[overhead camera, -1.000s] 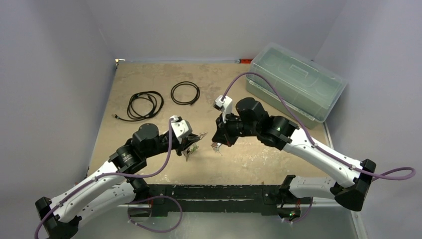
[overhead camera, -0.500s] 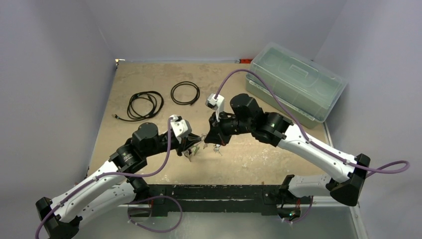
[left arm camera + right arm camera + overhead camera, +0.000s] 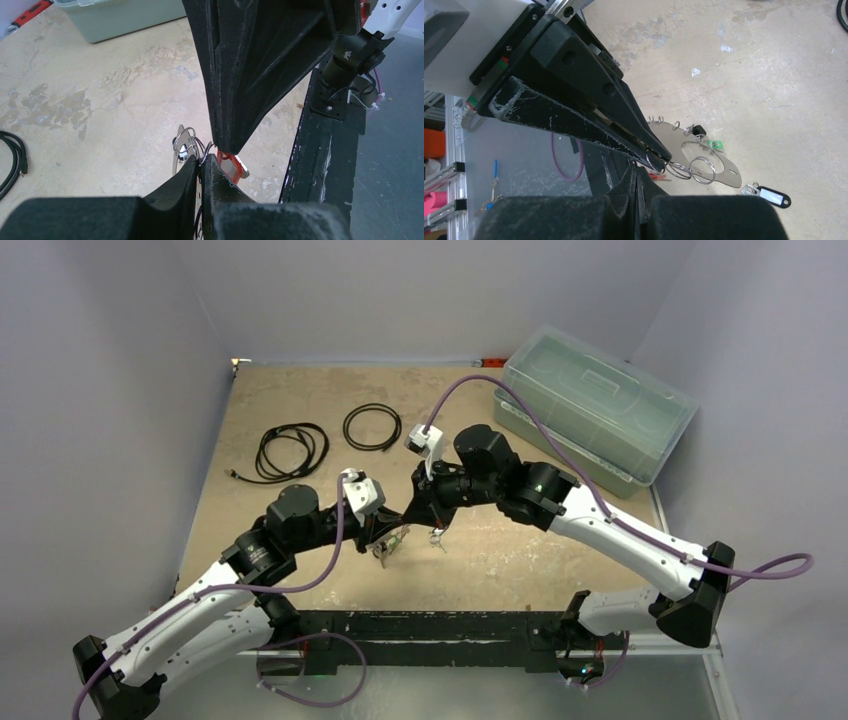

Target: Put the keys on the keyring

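Keyring (image 3: 724, 172) clamped in left tool (image 3: 201, 172), red key (image 3: 230, 166) pinched in right tool (image 3: 224, 146), tips close together

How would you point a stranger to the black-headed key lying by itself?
On the tan table, in the right wrist view, find the pale oval keyring near the middle. Just below and right of it, apart, lies the key. Unlike the tiny pieces hooked on the keyring's edge, it lies alone, with a long black head and white label window.
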`<state>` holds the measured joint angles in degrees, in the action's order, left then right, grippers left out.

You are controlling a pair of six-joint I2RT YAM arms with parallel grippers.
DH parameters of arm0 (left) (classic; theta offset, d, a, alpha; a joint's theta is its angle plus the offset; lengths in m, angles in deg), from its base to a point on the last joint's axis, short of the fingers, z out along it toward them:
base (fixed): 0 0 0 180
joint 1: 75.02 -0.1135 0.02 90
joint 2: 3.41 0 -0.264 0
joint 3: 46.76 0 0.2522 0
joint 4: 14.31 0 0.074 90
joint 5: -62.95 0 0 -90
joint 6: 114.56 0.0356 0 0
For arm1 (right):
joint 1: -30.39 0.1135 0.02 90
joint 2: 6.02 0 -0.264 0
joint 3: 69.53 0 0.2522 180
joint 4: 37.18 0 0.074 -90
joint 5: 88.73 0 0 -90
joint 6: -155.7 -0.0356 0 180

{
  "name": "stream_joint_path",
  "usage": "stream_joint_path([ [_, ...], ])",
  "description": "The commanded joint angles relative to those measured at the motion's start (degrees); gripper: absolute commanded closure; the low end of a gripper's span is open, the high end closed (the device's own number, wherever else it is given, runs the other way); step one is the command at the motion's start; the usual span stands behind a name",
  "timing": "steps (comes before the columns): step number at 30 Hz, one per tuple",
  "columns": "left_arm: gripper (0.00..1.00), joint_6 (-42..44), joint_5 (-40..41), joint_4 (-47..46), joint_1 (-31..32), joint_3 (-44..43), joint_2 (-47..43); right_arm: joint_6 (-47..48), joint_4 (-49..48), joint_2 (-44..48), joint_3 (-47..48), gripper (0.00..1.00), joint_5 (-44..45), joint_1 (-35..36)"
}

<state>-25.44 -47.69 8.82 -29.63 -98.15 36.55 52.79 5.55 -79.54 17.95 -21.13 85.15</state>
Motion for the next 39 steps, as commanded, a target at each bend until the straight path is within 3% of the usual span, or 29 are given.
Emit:
stream_joint_path([
  [1,1.0,-0.7,-1.3,-4.0,-0.6,-0.6,-0.5,-0.9,-2.0,0.0,2.6,1.0,2.0,0.3],
  [39,1.0,-1.7,-2.8,-5.5,-0.8,0.7,-4.9,-3.8,-3.6,1.6,-1.8,1.0,5.5,0.3],
])
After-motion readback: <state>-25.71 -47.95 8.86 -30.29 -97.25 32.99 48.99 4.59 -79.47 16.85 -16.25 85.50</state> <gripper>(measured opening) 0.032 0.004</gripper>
